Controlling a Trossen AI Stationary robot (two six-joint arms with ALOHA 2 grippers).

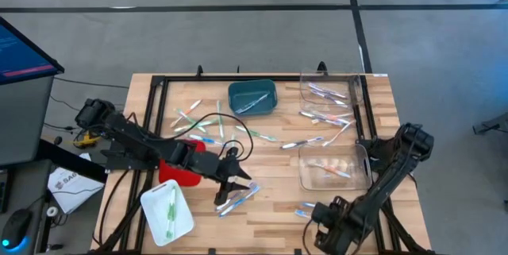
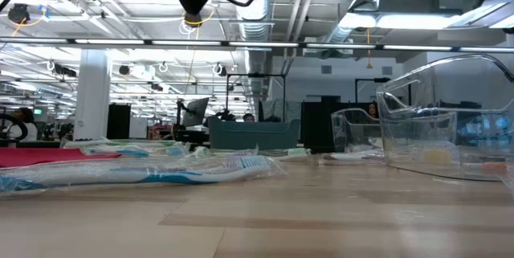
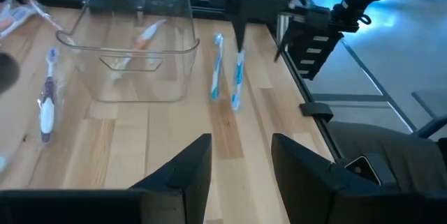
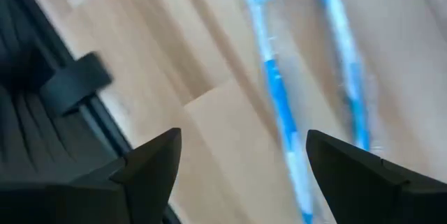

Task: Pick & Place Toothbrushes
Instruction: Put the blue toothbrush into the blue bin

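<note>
— Where are your left fingers (image 1: 228, 182) right now?

— Over the middle of the pale wooden desk (image 1: 278, 207), next to the red tray (image 1: 179, 169). They are spread apart with nothing between them. A small cluster of thin blue-and-white plastic toothbrushes (image 1: 236, 199) lies on the wood just beside their tips.

— And through your left wrist camera?

— Two blue toothbrushes (image 3: 227, 77) lie side by side ahead of my parted fingers (image 3: 183, 175), beside the clear plastic bin (image 3: 136, 56) that holds an orange-red brush.

— And the right fingers (image 1: 317, 217)?

— Low at the desk's near edge, spread wide and empty. In the right wrist view, two blue toothbrushes (image 4: 276, 91) lie on the wood just past the tips (image 4: 150, 158), not touching them.

— The rest?

— Scattered across the desk's middle; some lie in the teal bowl (image 1: 252, 98), the white tray (image 1: 167, 212) and the far clear bin (image 1: 329, 93).
</note>
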